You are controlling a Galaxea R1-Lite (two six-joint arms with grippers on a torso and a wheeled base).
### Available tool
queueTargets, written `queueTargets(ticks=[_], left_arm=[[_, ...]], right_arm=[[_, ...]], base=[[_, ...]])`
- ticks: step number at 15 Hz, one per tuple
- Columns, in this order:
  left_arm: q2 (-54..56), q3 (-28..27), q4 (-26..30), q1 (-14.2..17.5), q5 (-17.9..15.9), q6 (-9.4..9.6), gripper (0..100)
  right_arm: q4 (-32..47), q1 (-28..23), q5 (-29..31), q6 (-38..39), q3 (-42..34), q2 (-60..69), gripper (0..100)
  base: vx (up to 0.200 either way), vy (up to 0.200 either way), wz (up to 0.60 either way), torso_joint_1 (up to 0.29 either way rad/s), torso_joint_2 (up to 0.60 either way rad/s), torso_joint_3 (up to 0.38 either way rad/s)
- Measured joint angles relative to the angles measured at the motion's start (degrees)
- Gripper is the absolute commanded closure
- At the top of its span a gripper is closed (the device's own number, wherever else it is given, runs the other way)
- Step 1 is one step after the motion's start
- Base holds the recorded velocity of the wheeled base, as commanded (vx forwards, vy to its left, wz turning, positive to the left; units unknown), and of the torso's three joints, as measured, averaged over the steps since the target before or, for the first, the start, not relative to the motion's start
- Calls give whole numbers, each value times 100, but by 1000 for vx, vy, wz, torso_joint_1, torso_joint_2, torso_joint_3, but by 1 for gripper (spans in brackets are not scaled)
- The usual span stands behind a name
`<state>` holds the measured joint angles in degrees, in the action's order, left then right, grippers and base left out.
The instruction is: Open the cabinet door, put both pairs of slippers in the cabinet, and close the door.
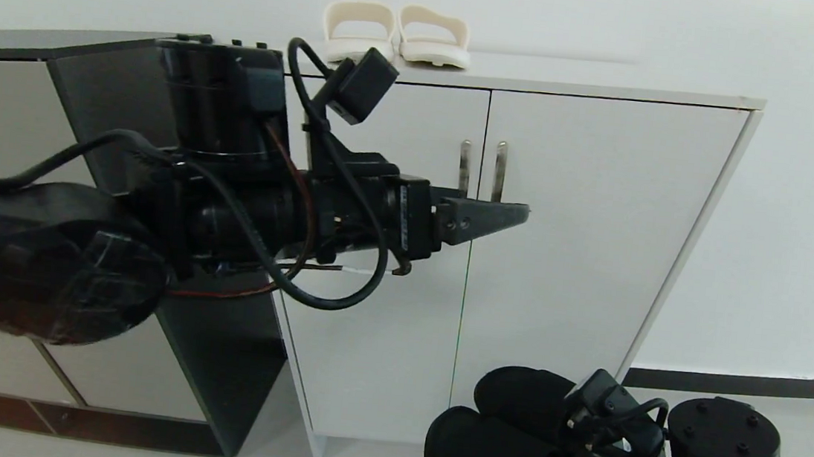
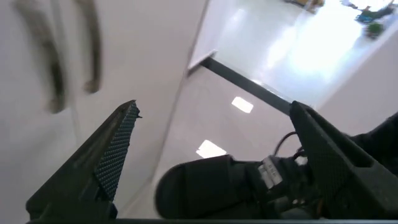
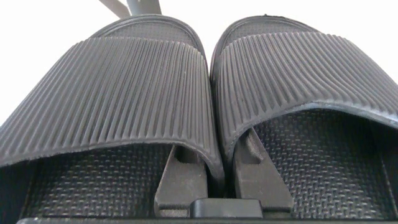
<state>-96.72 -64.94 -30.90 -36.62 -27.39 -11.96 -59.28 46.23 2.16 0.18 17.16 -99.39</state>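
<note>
- Our left gripper (image 1: 520,213) hangs released, its two fingers (image 2: 112,155) spread wide with nothing between them.
- Just above those jaw tips are the two metal handles (image 1: 500,169) of the white cabinet (image 1: 595,291). They are near the jaws but not touching them.
- Both cabinet doors (image 1: 589,201) beyond the jaws are shut, and the seam between them runs right behind the left fingertips.
- Our right gripper (image 3: 219,163) is clenched on the black slippers (image 1: 508,417). One finger sits inside each slipper, and the adjoining strap walls are pinched between them.
- The black pair is held low before the right-hand door, toes pointing away from the jaws and well below the left gripper.
- The cream slippers (image 1: 396,33) rest side by side on the cabinet top, well above the left jaws.
- A dark glossy cabinet (image 1: 130,82) stands just beside the white one, behind our left arm.
</note>
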Motion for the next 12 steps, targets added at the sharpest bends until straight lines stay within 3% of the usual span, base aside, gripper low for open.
queueTargets(ticks=[4, 6, 8, 10, 12], left_arm=[[-586, -584, 45, 7, -482, -172, 0], [-818, -811, -11, 156, -824, -438, 0], [-929, -937, -111, 219, -1332, -890, 0], [-1028, -1097, -284, 228, -1314, -958, 0], [-1189, -1370, -350, 215, -602, -950, 0]], right_arm=[[-16, -20, 11, 4, -24, -20, 100], [-16, -21, 13, -7, -27, -20, 100], [-13, -6, 13, -9, -38, -22, 100], [-13, -4, 13, -9, -50, -22, 100], [-11, -4, 13, -9, -57, -28, 100]], base=[[0, 0, 0, 0, 0, 0], [0, 0, 0, 0, 0, 0], [0, 0, 0, 0, 0, 0], [0, 0, 0, 0, 0, 0], [0, 0, 0, 0, 0, 0]])
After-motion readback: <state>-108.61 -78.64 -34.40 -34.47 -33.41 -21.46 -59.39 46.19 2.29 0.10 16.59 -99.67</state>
